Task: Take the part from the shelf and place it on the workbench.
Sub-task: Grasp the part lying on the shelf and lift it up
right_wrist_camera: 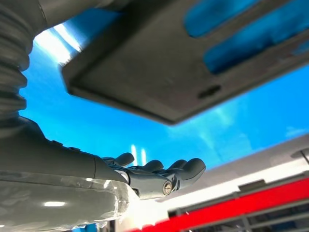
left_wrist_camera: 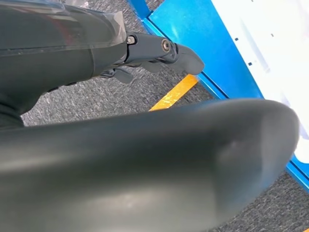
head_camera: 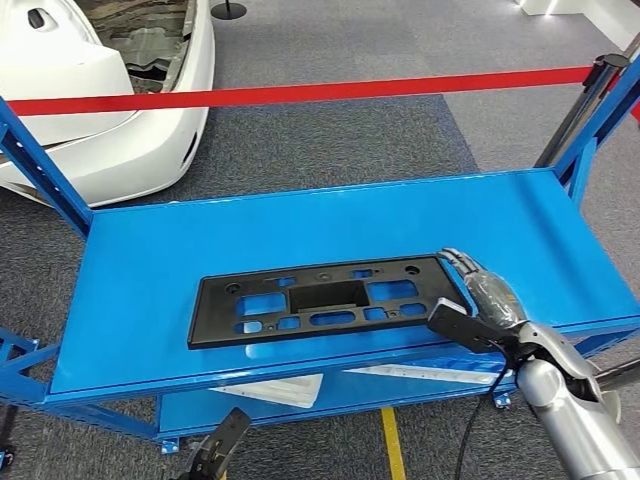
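No writing shows. Our right hand [head_camera: 474, 300], fingers spread, rests at the end of the flat black slotted part [head_camera: 324, 298] lying on the blue bench [head_camera: 136, 280]; left hand [head_camera: 220, 450] hangs empty below

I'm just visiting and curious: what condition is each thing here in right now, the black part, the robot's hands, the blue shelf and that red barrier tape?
Black plastic part: lying flat on the blue shelf, its right end at the right hand.
Right hand: fingers apart at the part's right end; a firm hold is not evident.
Left hand: low, below the shelf edge, holding nothing.
Blue shelf: top surface bearing the part.
Red barrier tape: stretched taut behind the shelf.
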`<state>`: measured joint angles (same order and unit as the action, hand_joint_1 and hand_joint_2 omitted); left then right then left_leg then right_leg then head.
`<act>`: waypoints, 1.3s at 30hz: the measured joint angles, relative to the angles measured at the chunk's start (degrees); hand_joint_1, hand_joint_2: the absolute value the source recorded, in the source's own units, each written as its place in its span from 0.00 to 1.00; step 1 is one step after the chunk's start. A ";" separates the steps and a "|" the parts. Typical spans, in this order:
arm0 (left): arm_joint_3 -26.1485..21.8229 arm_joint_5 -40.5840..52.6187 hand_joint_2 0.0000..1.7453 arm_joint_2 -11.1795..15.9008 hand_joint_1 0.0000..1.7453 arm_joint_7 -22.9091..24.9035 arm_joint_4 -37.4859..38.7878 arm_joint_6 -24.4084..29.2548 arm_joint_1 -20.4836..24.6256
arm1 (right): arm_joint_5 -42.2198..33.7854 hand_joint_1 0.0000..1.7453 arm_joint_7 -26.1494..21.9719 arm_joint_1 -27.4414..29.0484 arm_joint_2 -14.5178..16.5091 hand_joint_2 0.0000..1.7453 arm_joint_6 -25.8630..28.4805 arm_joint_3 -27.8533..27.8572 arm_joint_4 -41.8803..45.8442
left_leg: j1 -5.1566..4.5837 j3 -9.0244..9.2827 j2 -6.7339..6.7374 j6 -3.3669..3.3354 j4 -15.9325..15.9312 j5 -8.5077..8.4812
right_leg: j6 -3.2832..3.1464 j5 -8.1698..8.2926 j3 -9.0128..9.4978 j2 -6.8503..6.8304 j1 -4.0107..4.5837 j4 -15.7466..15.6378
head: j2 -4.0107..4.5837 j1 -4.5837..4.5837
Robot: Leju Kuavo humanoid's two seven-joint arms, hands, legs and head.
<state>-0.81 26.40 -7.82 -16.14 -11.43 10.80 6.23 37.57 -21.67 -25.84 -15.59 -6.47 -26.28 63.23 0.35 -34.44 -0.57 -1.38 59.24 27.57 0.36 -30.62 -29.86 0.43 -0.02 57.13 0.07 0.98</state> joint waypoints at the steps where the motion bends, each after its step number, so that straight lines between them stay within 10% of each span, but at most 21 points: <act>1: -0.01 0.04 0.00 -0.03 0.00 0.02 0.00 0.00 0.00 | 0.41 0.00 0.03 -0.49 0.01 1.00 0.35 -0.50 0.01 | 0.00 0.00 0.00 0.00 0.00 0.00 | 0.00 0.00 0.00 0.00 0.00 0.00 | 0.00 0.01; 39: -0.37 4.05 0.00 -0.91 0.00 1.34 0.00 -0.50 0.79 | 6.38 0.00 0.75 -8.34 7.78 1.00 6.90 -18.15 -2.64 | 0.06 -0.02 0.00 0.01 0.00 0.00 | -0.01 0.00 -0.01 -0.02 0.06 0.02 | 0.00 0.02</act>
<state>-1.18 30.45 -8.74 -14.80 -11.43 10.29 7.02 43.95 -20.92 -34.18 -7.81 0.44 -44.44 60.60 0.41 -34.47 -0.58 -1.37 59.23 27.57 0.36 -30.62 -29.88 0.41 0.04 57.15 0.07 1.01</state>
